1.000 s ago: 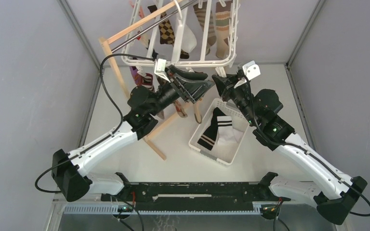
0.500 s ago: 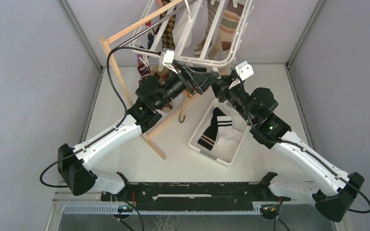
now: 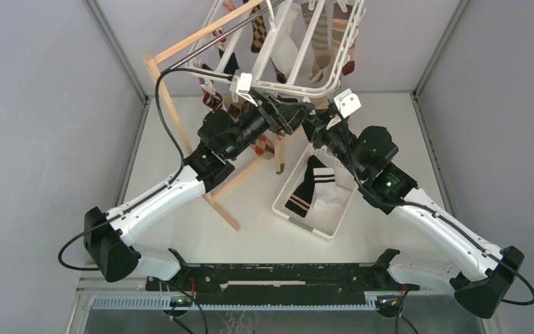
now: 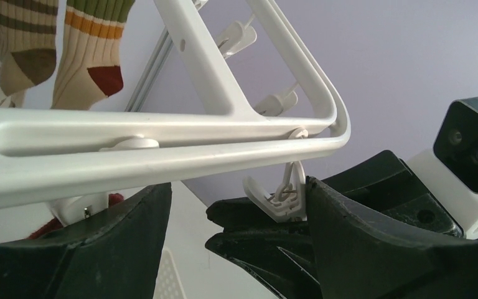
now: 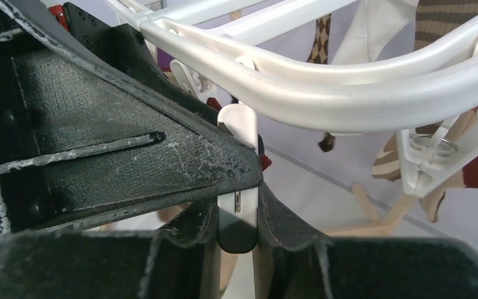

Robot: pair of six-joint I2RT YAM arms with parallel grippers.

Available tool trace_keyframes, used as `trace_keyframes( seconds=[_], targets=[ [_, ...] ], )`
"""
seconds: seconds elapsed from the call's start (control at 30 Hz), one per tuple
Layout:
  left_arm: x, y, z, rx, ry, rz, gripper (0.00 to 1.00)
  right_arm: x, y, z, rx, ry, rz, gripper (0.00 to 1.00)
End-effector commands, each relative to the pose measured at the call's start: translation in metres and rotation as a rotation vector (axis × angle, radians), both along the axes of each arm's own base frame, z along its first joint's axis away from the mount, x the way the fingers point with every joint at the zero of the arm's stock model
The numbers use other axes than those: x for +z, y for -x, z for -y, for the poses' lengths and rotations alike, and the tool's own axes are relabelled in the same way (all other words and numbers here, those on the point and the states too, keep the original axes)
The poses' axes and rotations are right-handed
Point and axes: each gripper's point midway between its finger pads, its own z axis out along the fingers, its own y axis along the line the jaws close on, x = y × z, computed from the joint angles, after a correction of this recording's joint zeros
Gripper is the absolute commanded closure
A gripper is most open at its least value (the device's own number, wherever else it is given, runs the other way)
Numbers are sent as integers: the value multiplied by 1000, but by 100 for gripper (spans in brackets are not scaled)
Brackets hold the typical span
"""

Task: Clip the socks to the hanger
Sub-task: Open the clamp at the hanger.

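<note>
The white hanger point(image 3: 299, 87) hangs from the rod with its near bar right over both grippers. Striped socks point(image 3: 320, 42), an argyle sock point(image 3: 259, 31) and a white sock point(image 3: 285, 38) hang from it. My left gripper point(image 3: 293, 117) is open, and in the left wrist view point(image 4: 236, 187) its fingers stand wide apart just under the hanger bar point(image 4: 162, 156). A corner clip point(image 4: 284, 199) hangs beside its right finger. My right gripper point(image 3: 313, 126) is shut on a white clip point(image 5: 238, 156) under the hanger frame point(image 5: 348, 81).
A white slotted basket point(image 3: 288, 209) on the table below the grippers holds a black sock with white stripes point(image 3: 306, 188) and a white sock point(image 3: 332, 198). The wooden stand point(image 3: 163, 97) with its metal rod carries the hanger at the back left. Grey walls close in both sides.
Both grippers have moved closer together. The hanger's near edge has swung back at its left end, and the hung socks have shifted back.
</note>
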Motion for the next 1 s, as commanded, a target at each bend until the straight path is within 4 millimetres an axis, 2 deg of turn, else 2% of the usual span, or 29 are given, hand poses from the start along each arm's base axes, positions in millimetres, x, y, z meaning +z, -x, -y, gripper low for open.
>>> trace_keyframes(
  seconds=[0.0,0.2,0.57,0.7,0.97],
  targets=[
    [48,6,-13,22,101,87,20,27,12,-7,49,-22,60,100],
    [54,12,-15,-5,160,91,22,25,11,-8,48,-13,57,100],
    [50,7,-17,16,217,59,29,22,10,-7,42,-6,53,100],
    [49,7,-12,-1,207,60,34,23,10,-8,46,-6,56,100],
    [42,9,-3,-45,192,44,35,24,11,-8,46,-9,59,100]
  ],
)
